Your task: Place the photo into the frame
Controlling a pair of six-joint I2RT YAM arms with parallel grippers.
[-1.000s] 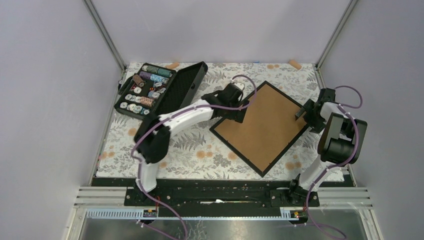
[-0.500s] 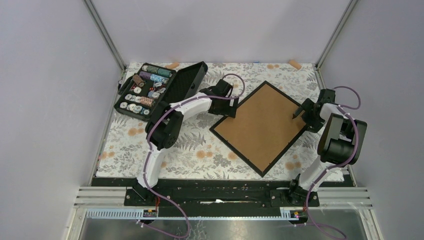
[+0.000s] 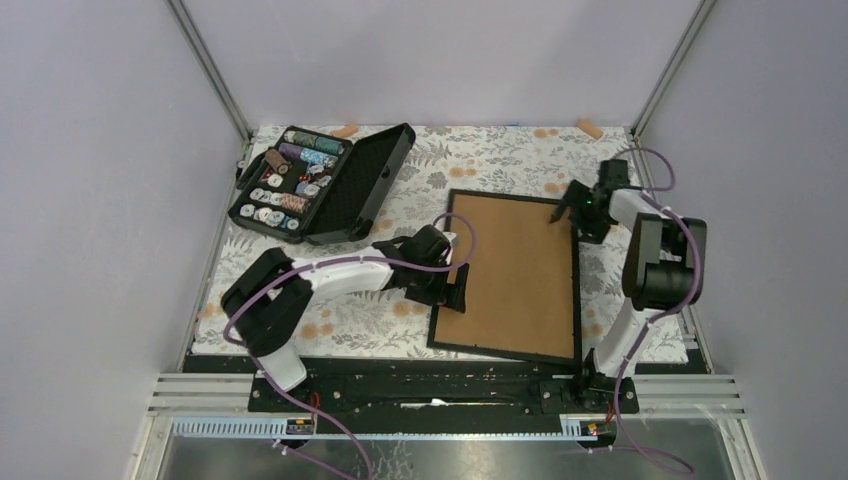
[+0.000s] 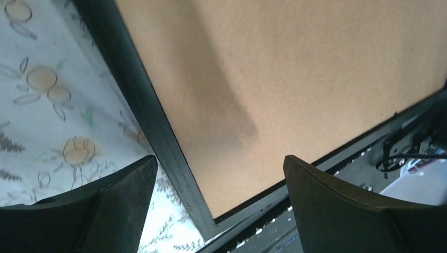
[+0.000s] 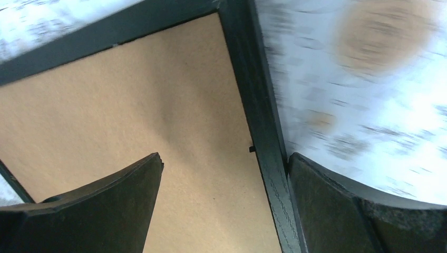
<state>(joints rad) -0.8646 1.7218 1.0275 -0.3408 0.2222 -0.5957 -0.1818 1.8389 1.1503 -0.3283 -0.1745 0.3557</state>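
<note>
The black frame lies back up on the floral cloth, its brown board showing. The photo is hidden. My left gripper is open at the frame's left rail near the lower left corner; in the left wrist view its jaws straddle that rail and the brown board. My right gripper is open at the frame's upper right corner; in the right wrist view one finger touches the outside of the rail, the other is over the board.
An open black case of poker chips stands at the back left. Two small tan pieces lie at the cloth's far edge. The black base rail runs along the near edge.
The frame has turned from a diamond to nearly square with the table. My left gripper moved down to its lower left side; my right gripper moved up and left to its upper right corner.
</note>
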